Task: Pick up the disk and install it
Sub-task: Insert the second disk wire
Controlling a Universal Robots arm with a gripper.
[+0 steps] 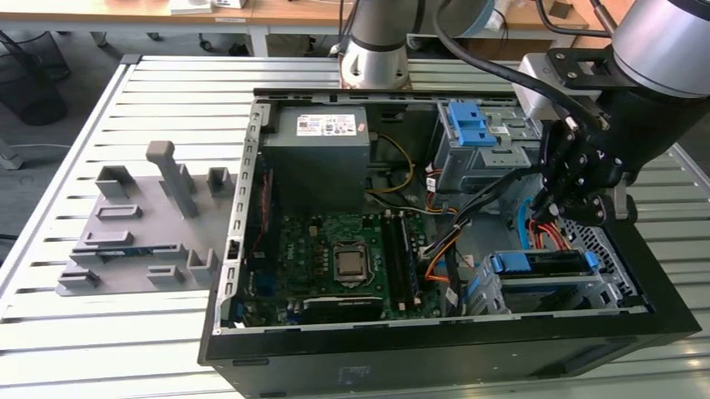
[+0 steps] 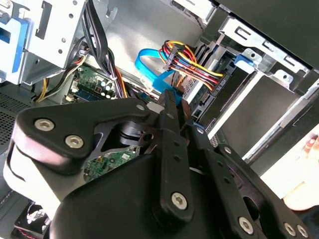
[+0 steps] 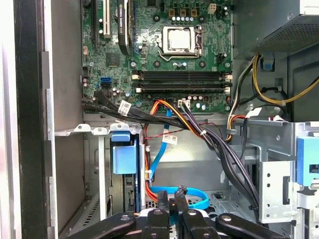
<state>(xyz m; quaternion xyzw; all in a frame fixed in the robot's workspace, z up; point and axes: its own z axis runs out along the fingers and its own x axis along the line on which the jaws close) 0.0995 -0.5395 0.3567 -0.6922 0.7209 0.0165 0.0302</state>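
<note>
claw [image 3: 172, 199] | fingers closed together, empty | above blue cable [image 3: 192, 198]

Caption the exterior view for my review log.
Gripper lowered inside the open computer case, above the disk in its bay.

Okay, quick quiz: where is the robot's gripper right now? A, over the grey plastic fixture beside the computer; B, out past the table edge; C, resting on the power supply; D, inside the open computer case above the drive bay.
D: in the exterior view the gripper hangs inside the open computer case, just above the drive bay with its blue bracket.
</note>
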